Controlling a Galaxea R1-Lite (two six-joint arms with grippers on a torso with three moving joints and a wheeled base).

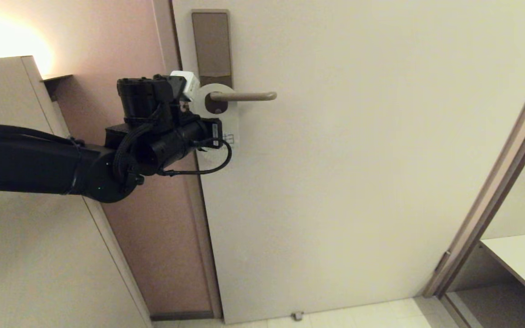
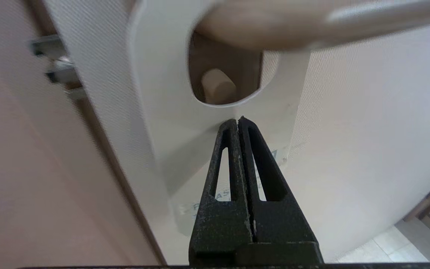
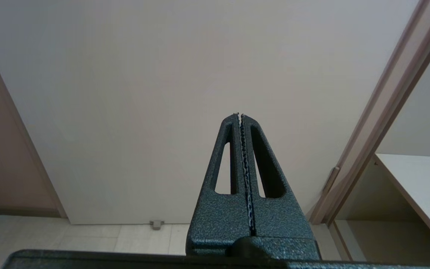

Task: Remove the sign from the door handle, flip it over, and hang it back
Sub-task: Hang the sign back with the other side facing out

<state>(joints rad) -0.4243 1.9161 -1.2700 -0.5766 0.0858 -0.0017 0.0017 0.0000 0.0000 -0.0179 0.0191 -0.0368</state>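
the left gripper [image 2: 238,121] is up at the door, its 2 fingers [image 2: 225,149] pressed flat together with nothing clamped between them. in the left wrist view the tips sit just below the oval hole of the sign [image 2: 162,112], right in front of the card's face; whether they touch the card cannot be told. in the head view the left arm reaches in from the left side, its wrist covering part of the sign [image 1: 201,98].

the sign hangs with its white side out, its hole looped over the door handle [image 1: 243,96], close to where the lever meets the backplate [image 1: 212,43]. blue lettering shows low on the card behind the fingers, too cut off to read. the handle [image 2: 312,26] runs level across the door [image 1: 358,182].

the right gripper [image 3: 239,115] appears only in its own wrist view, fingers closed on nothing, pointing at the lower part of the door [image 3: 162,93] well away from the handle. beyond it a small door stop [image 3: 156,224] sits on the floor at the door's foot.
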